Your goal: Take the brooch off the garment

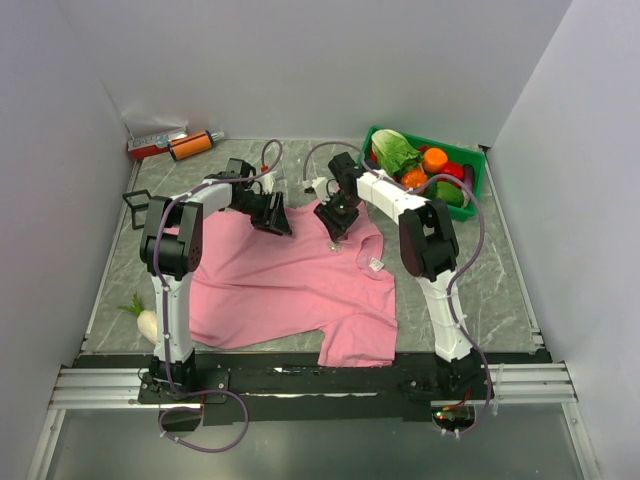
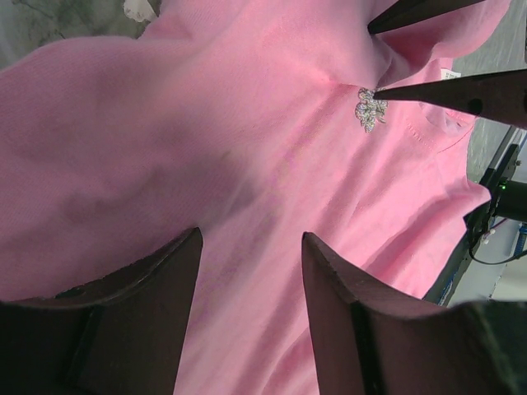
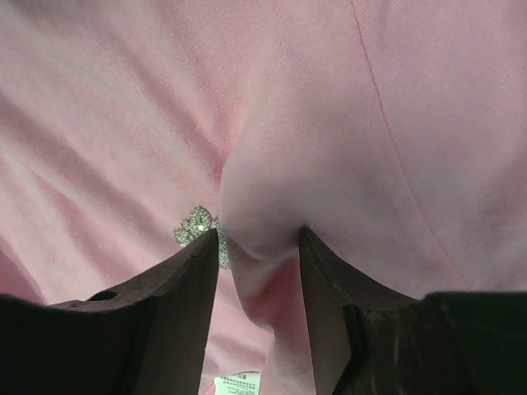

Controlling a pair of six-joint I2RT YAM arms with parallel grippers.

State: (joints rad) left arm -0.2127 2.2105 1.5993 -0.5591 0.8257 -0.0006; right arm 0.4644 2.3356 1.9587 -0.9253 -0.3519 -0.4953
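Left wrist view had the left end effector (image 2: 251,239) spread and empty, hovering over the chest of the shirt (image 2: 165,132) and holding nothing down. To its right the brooch (image 2: 368,109) sat pinned to the cloth just below the collar, and one finger of the right end effector (image 3: 258,234) touched its edge. The right wrist view showed that end effector open around a raised fold of shirt, with the brooch just outside one finger, not between the two.

The step in hand looked like the grasp on the brooch, and it seemed to have caught cloth instead. The next move probably called for leaving the fold, shifting over until the fingers straddled the brooch, and pinching it alone. The left end effector could then press the shirt flat nearby, so that a pull freed the pin and did not lift the cloth.

On the counter (image 1: 500,290), a radish (image 1: 147,322) lay near left and an orange tube (image 1: 190,146) far left. A green bin (image 1: 478,178) of vegetables stood far right. All were well apart from the brooch. Only the bunched fold stood in the way.
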